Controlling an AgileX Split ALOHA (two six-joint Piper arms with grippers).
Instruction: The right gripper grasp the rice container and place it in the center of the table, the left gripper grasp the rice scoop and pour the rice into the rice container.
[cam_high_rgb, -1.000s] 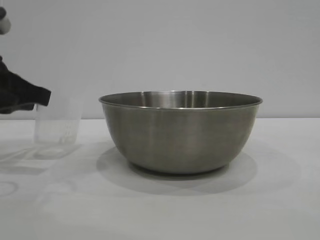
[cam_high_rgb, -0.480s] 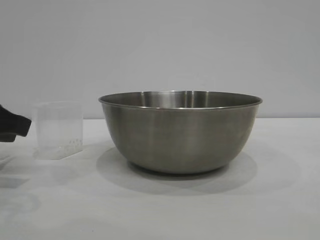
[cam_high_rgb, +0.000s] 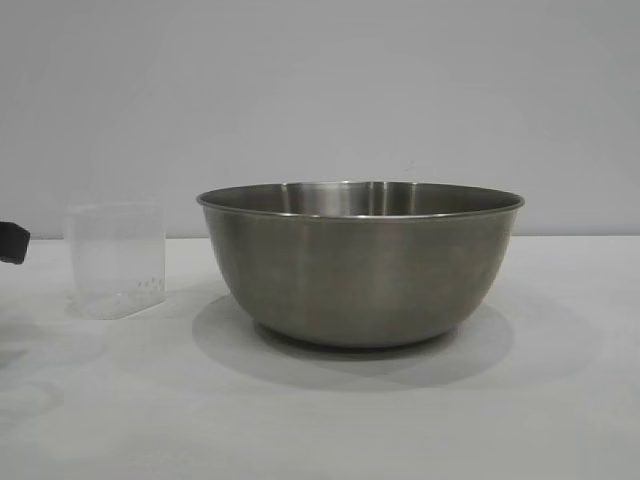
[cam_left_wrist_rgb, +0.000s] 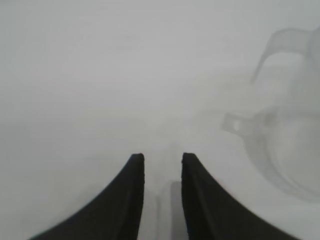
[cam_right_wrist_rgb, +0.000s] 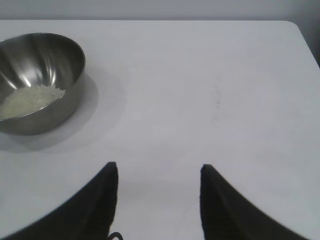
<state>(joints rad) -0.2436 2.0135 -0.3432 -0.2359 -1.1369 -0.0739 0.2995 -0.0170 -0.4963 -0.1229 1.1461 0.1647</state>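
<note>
Now we are backing the left claw (cam_left_wrist_rgb: 162, 160), released and narrowly gapped, away toward nine o'clock, keeping clear of the scoop (cam_high_rgb: 115, 260); the right claw (cam_right_wrist_rgb: 159, 172) is idling spread, far from the bowl (cam_high_rgb: 360, 262) holding rice (cam_right_wrist_rgb: 31, 99).

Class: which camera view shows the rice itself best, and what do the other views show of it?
The right wrist view: it looks down into the rice container, where the rice lies heaped. The exterior view sees only the container's side, plus a few grains left in the rice scoop. The left wrist view shows no rice clearly.
</note>
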